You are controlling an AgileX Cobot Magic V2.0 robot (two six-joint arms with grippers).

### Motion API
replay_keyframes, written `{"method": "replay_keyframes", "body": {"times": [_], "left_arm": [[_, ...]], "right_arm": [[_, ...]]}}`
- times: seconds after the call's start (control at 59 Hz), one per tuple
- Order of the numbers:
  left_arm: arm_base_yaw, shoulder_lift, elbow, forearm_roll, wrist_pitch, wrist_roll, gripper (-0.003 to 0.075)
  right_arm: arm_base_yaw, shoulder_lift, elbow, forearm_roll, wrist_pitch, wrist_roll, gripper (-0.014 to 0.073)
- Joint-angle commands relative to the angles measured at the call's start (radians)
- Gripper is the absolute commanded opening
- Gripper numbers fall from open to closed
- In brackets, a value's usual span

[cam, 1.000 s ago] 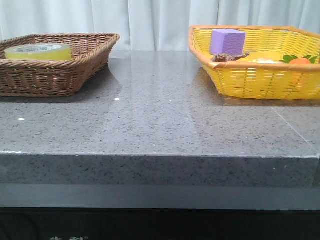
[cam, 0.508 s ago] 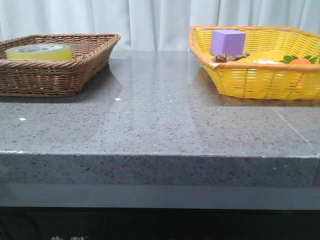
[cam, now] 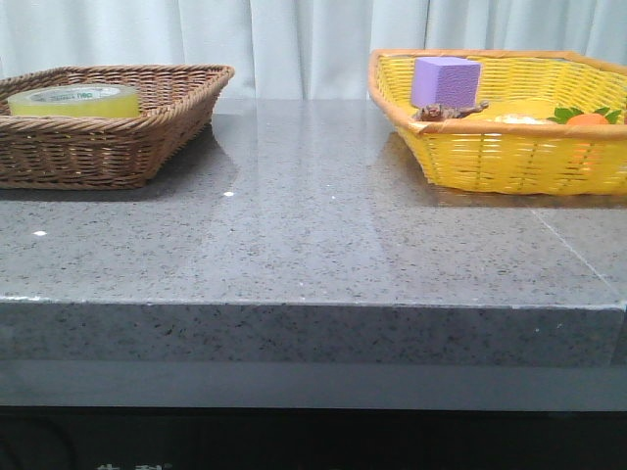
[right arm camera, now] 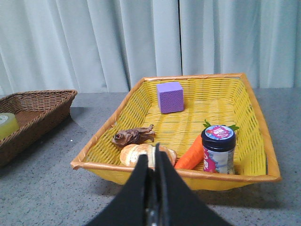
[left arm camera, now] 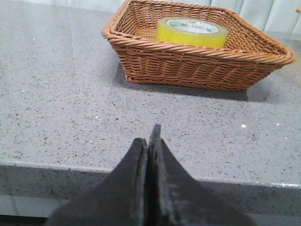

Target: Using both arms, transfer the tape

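The tape (cam: pixel 74 100), a yellow roll with a white core in green lettering, lies flat in the brown wicker basket (cam: pixel 118 147) at the far left. It also shows in the left wrist view (left arm camera: pixel 192 31) and partly in the right wrist view (right arm camera: pixel 7 125). My left gripper (left arm camera: pixel 149 141) is shut and empty, low at the table's near edge, well short of the basket (left arm camera: pixel 197 66). My right gripper (right arm camera: pixel 151 157) is shut and empty, in front of the yellow basket (right arm camera: pixel 225 176). Neither gripper shows in the front view.
The yellow basket (cam: pixel 509 157) at the far right holds a purple foam cube (cam: pixel 447 80), a brown figure (right arm camera: pixel 132 135), a bread roll (right arm camera: pixel 136 153), a carrot (right arm camera: pixel 193 153) and a jar (right arm camera: pixel 217 148). Grey stone table (cam: pixel 313 235); curtain behind.
The view has shifted very slightly; the tape and baskets sit a touch differently in frame. Nothing was taken hold of or let go.
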Motion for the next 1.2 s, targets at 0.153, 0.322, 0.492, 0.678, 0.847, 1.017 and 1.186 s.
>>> {"method": "replay_keyframes", "body": {"times": [0.153, 0.322, 0.492, 0.678, 0.847, 1.017, 1.186], "left_arm": [[0.002, -0.021, 0.04, -0.009, -0.088, -0.011, -0.002], [0.002, -0.021, 0.04, -0.009, -0.088, -0.011, -0.002], [0.002, -0.021, 0.04, -0.009, -0.088, -0.011, -0.002], [0.002, -0.021, 0.04, -0.009, -0.088, -0.011, -0.002], [0.002, -0.02, 0.04, -0.009, -0.088, -0.011, -0.002], [0.002, -0.02, 0.04, -0.009, -0.088, -0.011, -0.002], [0.002, -0.02, 0.04, -0.009, -0.088, -0.011, -0.002]], "right_arm": [[-0.004, 0.009, -0.029, -0.013, -0.082, -0.008, -0.009], [-0.004, 0.009, -0.029, -0.013, -0.082, -0.008, -0.009], [-0.004, 0.009, -0.029, -0.013, -0.082, -0.008, -0.009], [-0.004, 0.009, -0.02, -0.043, -0.088, -0.008, -0.009], [-0.043, -0.022, 0.081, -0.074, -0.148, -0.008, -0.009], [-0.121, -0.123, 0.243, -0.039, -0.195, -0.008, -0.009], [-0.159, -0.175, 0.337, -0.039, -0.169, -0.008, -0.009]]}}
